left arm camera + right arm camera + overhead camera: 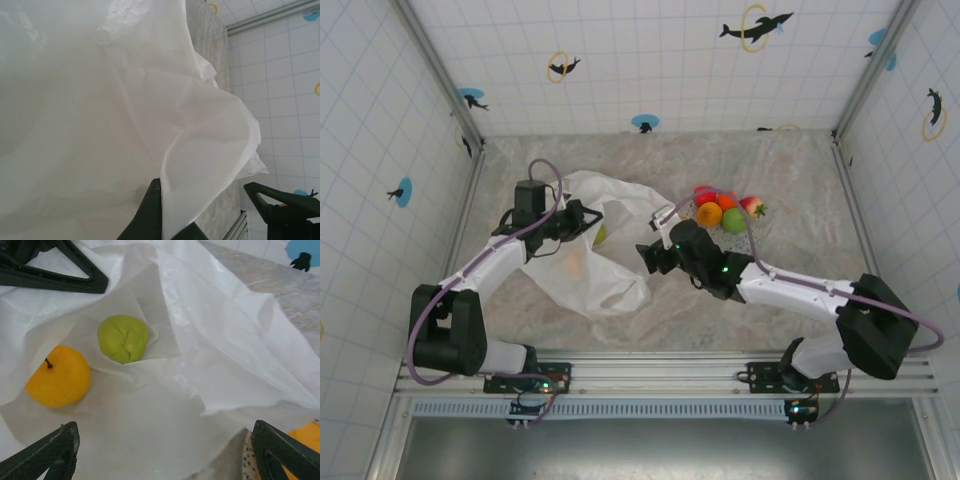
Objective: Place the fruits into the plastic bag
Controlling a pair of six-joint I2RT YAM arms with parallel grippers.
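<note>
The white plastic bag (610, 285) lies crumpled left of centre, its mouth held up. My left gripper (582, 218) is shut on the bag's rim, and a fold of the bag (100, 100) passes between the jaws of that gripper (167, 225). Inside the bag (215, 360) lie a green fruit (123, 338) and an orange fruit (57, 375). My right gripper (165, 455) hangs open and empty over the bag's mouth; from above it (650, 255) is at the bag's right edge. More fruits sit on the plate: red (705, 195), orange (709, 214), green (734, 220).
The speckled plate (248, 460) touches the bag's right side, with an orange fruit (305, 437) on it. The left gripper's fingers (60, 275) show at the left edge of the bag's mouth. Tiled walls enclose the marble table (800, 180), which is bare at the far right.
</note>
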